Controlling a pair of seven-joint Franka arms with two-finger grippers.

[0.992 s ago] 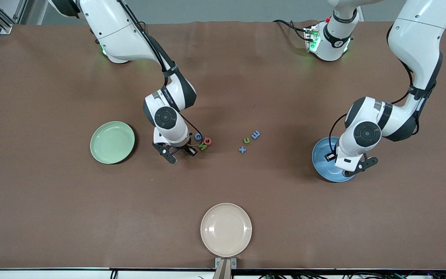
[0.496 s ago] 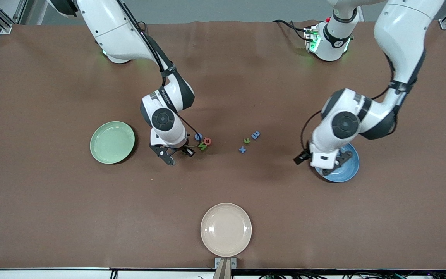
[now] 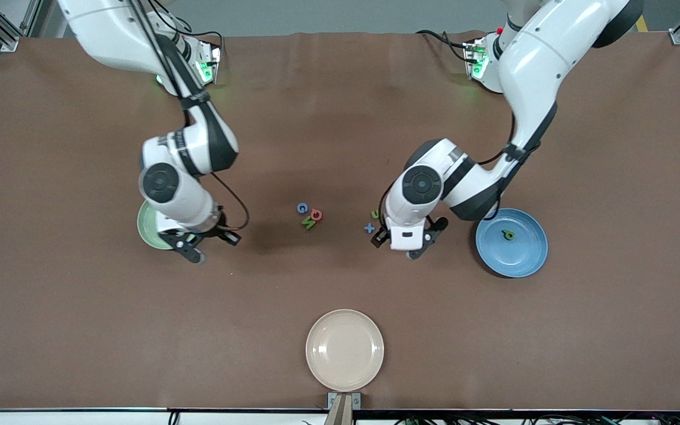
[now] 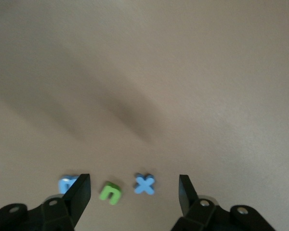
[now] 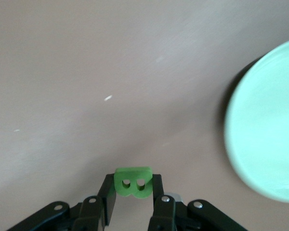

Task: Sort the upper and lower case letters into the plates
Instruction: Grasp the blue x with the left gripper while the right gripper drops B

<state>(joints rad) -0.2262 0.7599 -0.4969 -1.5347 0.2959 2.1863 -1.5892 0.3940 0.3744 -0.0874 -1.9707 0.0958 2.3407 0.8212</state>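
Observation:
My right gripper [image 5: 133, 188] is shut on a green letter B [image 5: 133, 182]. It hangs over the table mat just beside the mint green plate [image 5: 267, 139], at that plate's rim [image 3: 145, 227] in the front view. My left gripper [image 4: 134, 188] is open and low over the mat, with a green n [image 4: 110, 192] and a blue x [image 4: 144, 184] between its fingers. One finger half hides another blue letter [image 4: 66, 184]. The blue plate [image 3: 523, 257] holds one green letter [image 3: 509, 235]. A blue G [image 3: 301, 208], a red letter [image 3: 316, 214] and a green letter [image 3: 309, 222] lie mid-table.
A cream-beige plate [image 3: 345, 350] sits at the table edge nearest the front camera. The left arm's hand [image 3: 411, 227] covers part of the small letter group beside it. Brown mat [image 3: 340, 118] lies bare toward the bases.
The right arm has carried the green B from the middle letter cluster toward the mint plate. The left arm has left the blue plate, where a green letter now lies, and come over the n and x.

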